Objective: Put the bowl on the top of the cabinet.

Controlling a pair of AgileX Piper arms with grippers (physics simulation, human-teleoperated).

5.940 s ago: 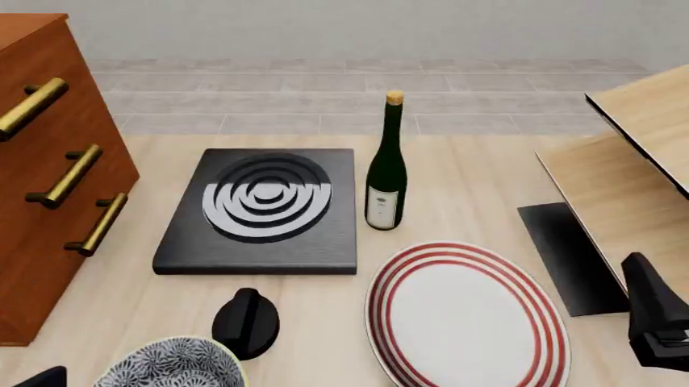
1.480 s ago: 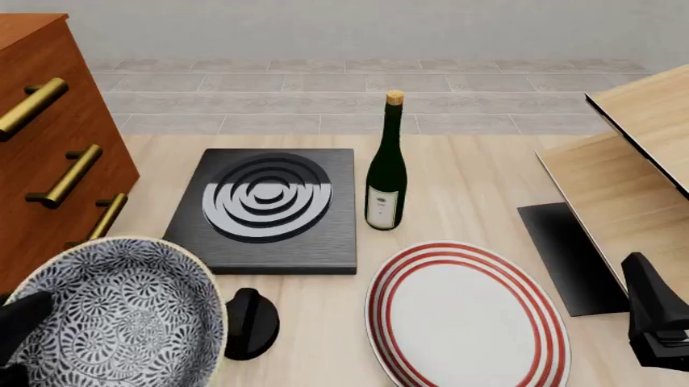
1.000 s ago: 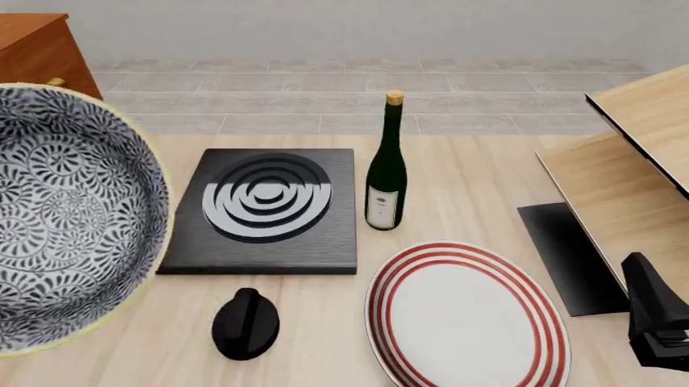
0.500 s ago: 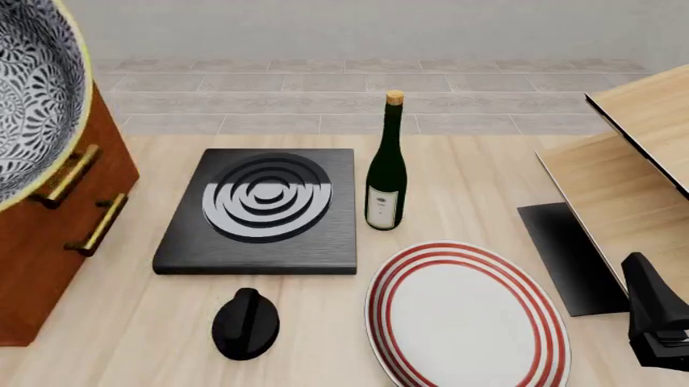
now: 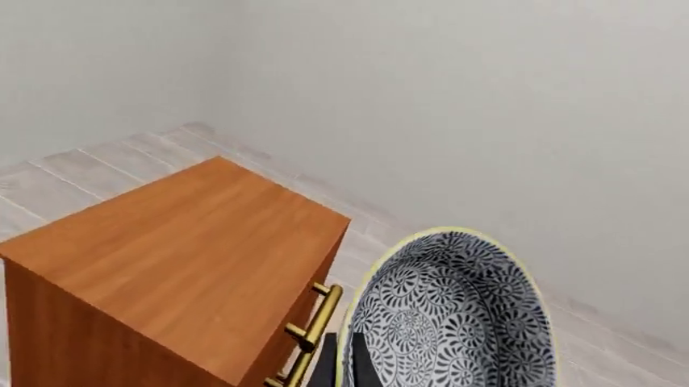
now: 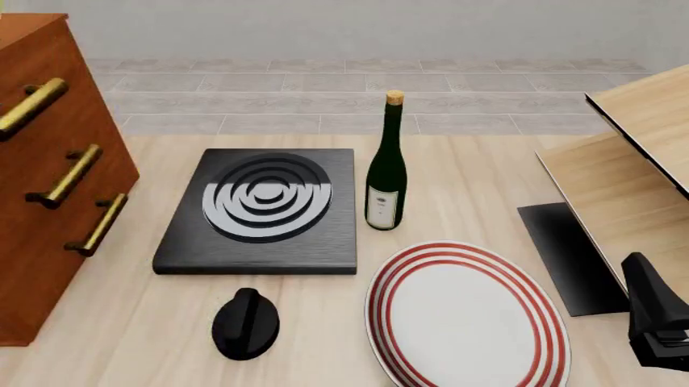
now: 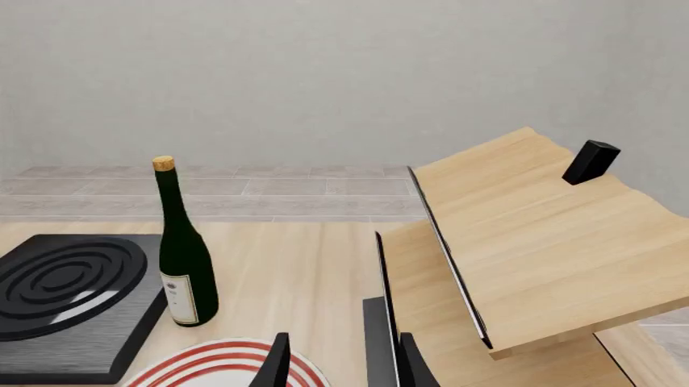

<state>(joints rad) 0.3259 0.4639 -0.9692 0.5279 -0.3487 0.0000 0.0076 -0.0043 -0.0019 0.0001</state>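
The speckled dark-grey-and-white bowl (image 5: 447,318) with its cream rim shows only in the left wrist view, tilted on edge in the air. My left gripper (image 5: 347,369) is shut on its rim, with one dark finger (image 5: 360,367) showing inside the rim. The bowl hangs beside and above the front edge of the reddish-brown cabinet (image 5: 183,250), whose flat top is bare. In the front view the cabinet (image 6: 43,169) stands at the far left with three brass handles (image 6: 67,173); neither the bowl nor the left gripper shows there. My right gripper (image 7: 342,347) is open and holds nothing.
A black hob (image 6: 264,211) lies mid-table with a green wine bottle (image 6: 386,165) standing to its right. A red-ringed white plate (image 6: 469,314) and a black knob (image 6: 245,322) lie nearer. A pale wood structure (image 6: 635,161) fills the right side, above my right arm (image 6: 657,322).
The bowl has risen up and to the left, past the cabinet's front, and has left the front view. The right arm has not moved.
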